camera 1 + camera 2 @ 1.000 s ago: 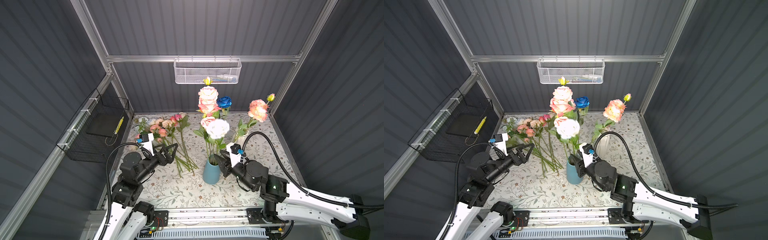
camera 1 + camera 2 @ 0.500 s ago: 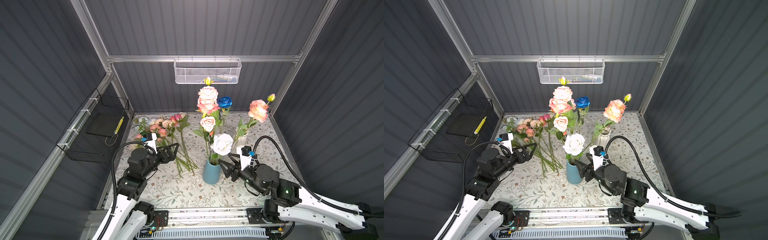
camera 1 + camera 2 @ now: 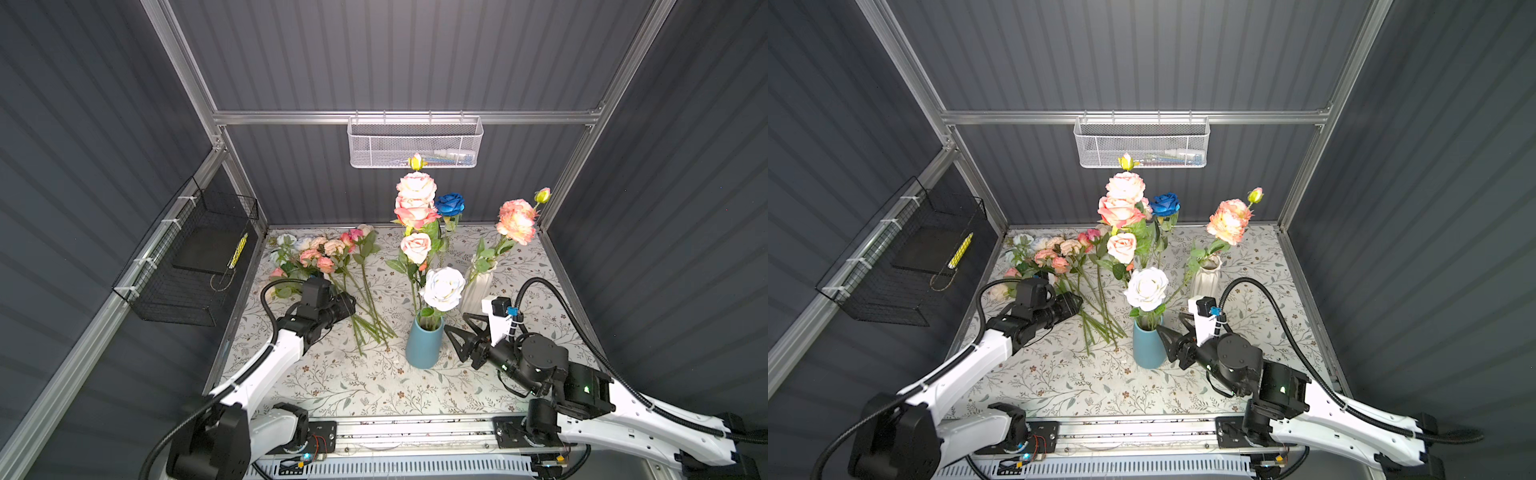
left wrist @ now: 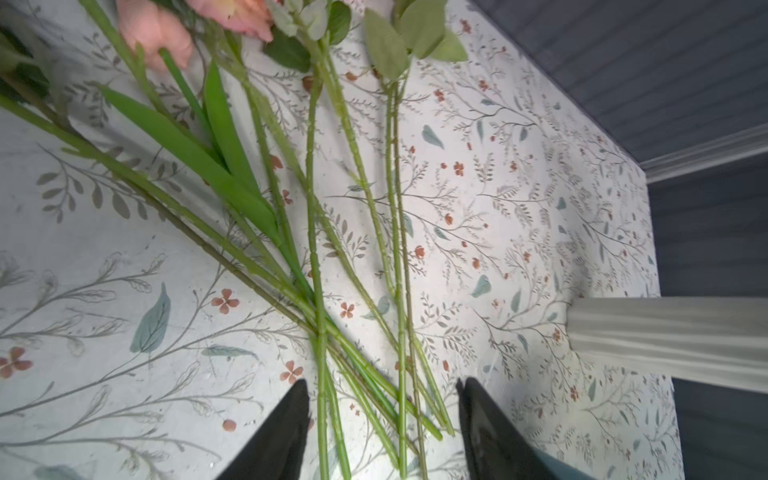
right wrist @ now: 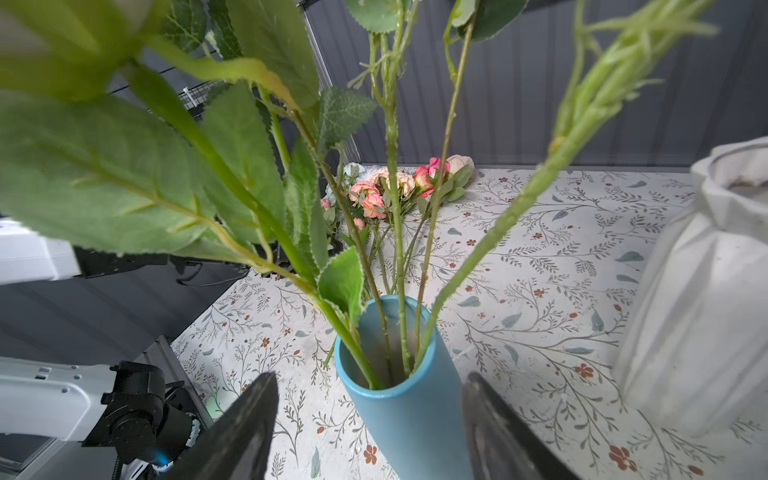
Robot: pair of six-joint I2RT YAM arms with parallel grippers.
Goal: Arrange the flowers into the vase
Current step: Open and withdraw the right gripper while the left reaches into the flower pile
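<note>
The left gripper (image 4: pixel 382 382) hangs just over the table (image 4: pixel 519 208), its jaws partly spread astride the cut ends of the loose flowers (image 4: pixel 316 270), with nothing pinched yet. The stems run lengthwise straight ahead of it and fan out toward blooms at the far end. Several cross between the fingers, so closing here would likely catch more than one. The right gripper (image 3: pixel 456 323), spread and empty, sits just beside the blue vase (image 3: pixel 424 347), which holds several stems. A white vase (image 3: pixel 478 286) stands just beyond.
</note>
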